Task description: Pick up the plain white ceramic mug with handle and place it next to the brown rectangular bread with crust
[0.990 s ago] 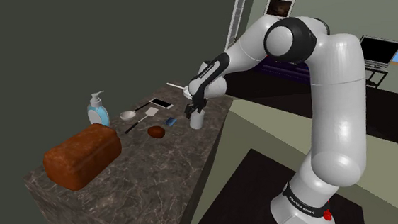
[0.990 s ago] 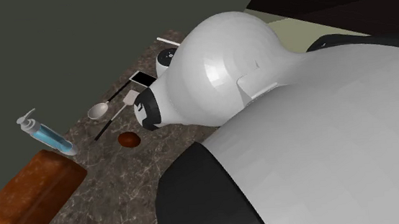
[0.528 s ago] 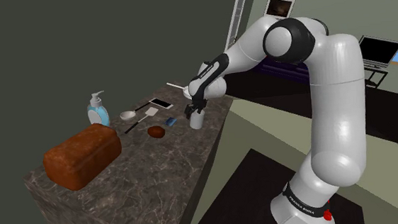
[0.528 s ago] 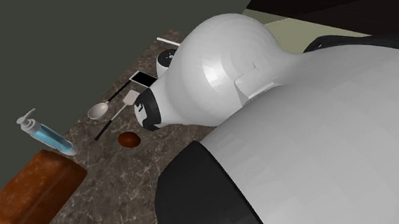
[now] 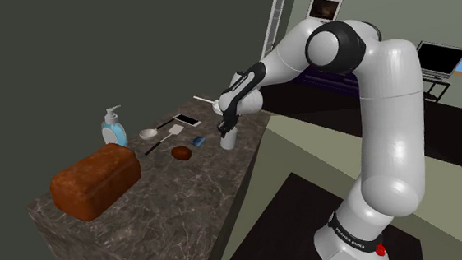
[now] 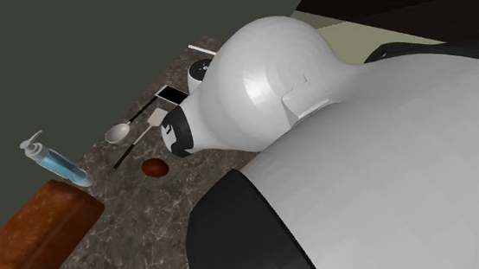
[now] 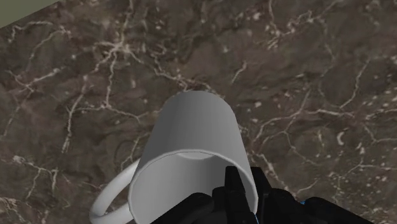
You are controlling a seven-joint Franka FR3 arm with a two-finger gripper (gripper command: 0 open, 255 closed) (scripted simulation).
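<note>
The arm has barely shifted, yet the black pincer [image 7: 247, 191] now clenches the rim of the plain white handled mug [image 7: 191, 153] near the edge of the dark marbled worktop [image 5: 169, 215], well apart from the brown rectangular bread loaf [image 5: 95, 181], so lifting looks next.

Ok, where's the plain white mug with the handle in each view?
Shoulder view: plain white handled mug under the black hand, near the dark veined stone countertop's right edge.
Second exterior view: hidden behind the white arm.
Wrist view: rim clasped by the hand.
Shared landmark: that countertop.
</note>
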